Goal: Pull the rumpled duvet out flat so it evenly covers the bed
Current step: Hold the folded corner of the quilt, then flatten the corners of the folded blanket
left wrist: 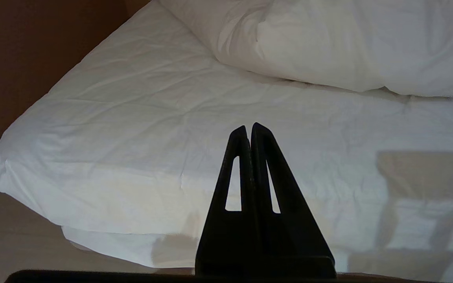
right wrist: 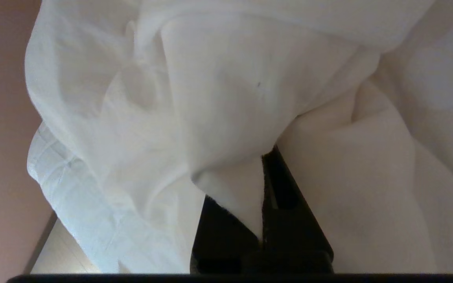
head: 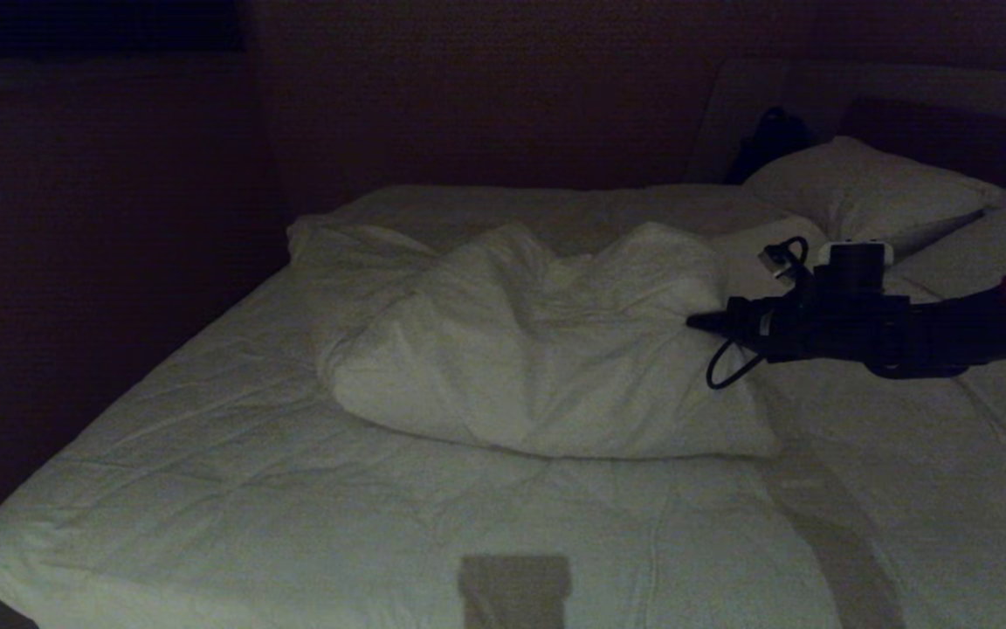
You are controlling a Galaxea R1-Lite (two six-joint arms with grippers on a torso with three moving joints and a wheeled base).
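The bed [head: 232,489] is lying mostly bare in a dim room, the duvet [head: 538,358] still heaped at centre frame (hardly any spreading done). My right claw [head: 702,322] is pinching a fold at the heap's right edge; my left claw [left wrist: 249,131] is waiting clamped, empty.

A: Where is the duvet [head: 547,349] placed?
B: Bunched mid-bed [head: 232,489], on the mattress; bare mattress is left in front of it and to its left.
A: Pillows [head: 861,188]?
B: Set at the far right, behind the heap.
A: Right gripper [head: 697,322]?
B: Reached in from the right, at the heap's right edge; a fold is pinched between the fingers [right wrist: 285,192].
A: Left gripper [left wrist: 249,129]?
B: Held closed before the near edge, well apart from the duvet.
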